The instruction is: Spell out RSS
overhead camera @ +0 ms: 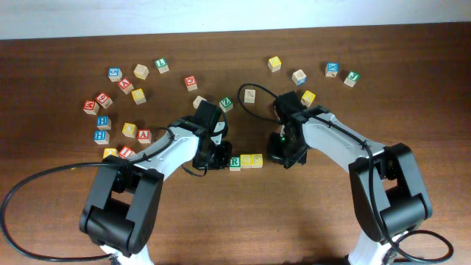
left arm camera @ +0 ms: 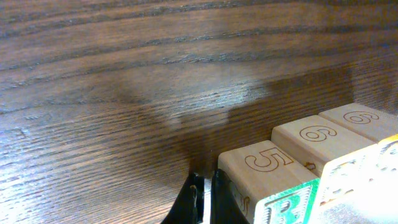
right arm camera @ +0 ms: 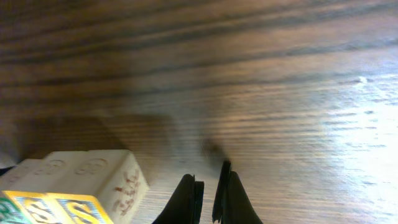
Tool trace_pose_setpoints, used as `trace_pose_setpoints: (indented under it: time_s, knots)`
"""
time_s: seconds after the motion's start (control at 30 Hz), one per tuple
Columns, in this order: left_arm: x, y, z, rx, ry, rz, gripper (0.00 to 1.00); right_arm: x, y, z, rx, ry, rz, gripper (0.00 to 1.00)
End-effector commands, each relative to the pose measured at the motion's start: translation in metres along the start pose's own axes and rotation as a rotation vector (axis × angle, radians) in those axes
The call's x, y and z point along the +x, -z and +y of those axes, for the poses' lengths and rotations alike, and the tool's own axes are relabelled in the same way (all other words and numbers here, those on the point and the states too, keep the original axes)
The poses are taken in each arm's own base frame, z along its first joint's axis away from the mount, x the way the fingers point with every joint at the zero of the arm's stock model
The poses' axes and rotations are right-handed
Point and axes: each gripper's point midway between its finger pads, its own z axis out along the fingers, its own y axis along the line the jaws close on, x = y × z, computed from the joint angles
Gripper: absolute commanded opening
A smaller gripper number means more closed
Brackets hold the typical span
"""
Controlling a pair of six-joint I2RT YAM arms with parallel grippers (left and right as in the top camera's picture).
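Observation:
Three cubes stand in a touching row at the table's middle: the green R cube [overhead camera: 234, 163], then two yellow S cubes [overhead camera: 246, 161] [overhead camera: 257, 160]. My left gripper [overhead camera: 219, 159] is shut and empty, its fingertips [left arm camera: 202, 199] right against the R cube's [left arm camera: 267, 177] left side. In the left wrist view the S cubes [left arm camera: 311, 140] [left arm camera: 360, 121] follow behind it. My right gripper [overhead camera: 282, 157] is shut and empty, a short way right of the row. Its fingertips [right arm camera: 208, 196] are apart from the end S cube [right arm camera: 115, 177].
Several loose letter cubes lie at the back left, such as a yellow one [overhead camera: 129, 130] and a red one [overhead camera: 143, 135]. More lie at the back right [overhead camera: 299, 76]. A green cube [overhead camera: 225, 104] sits just behind the left arm. A black cable [overhead camera: 44, 177] loops at the front left.

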Motion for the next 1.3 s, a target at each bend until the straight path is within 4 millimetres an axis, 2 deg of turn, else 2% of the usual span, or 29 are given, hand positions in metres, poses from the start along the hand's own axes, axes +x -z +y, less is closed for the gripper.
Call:
trace_pose_setpoints:
  time_s: [0.0,0.13,0.87,1.17,1.27]
  knots:
    - [0.023,-0.025,0.016,-0.054,0.027,0.091,0.0,0.006,-0.004,0.015,-0.033,0.03,0.008,0.05]
    - [0.024,-0.025,0.017,-0.056,0.029,0.096,0.0,0.008,-0.007,0.025,-0.043,0.063,-0.006,0.05]
    - [0.026,-0.025,0.017,-0.059,0.031,0.104,0.0,0.008,-0.007,0.03,-0.054,0.077,-0.013,0.05]
    - [0.027,-0.025,0.018,-0.062,0.032,0.107,0.0,0.007,-0.007,0.029,-0.046,0.069,-0.017,0.04]
    - [0.028,-0.024,0.024,-0.093,0.034,0.107,0.0,0.004,-0.007,0.021,-0.006,0.066,-0.034,0.05]
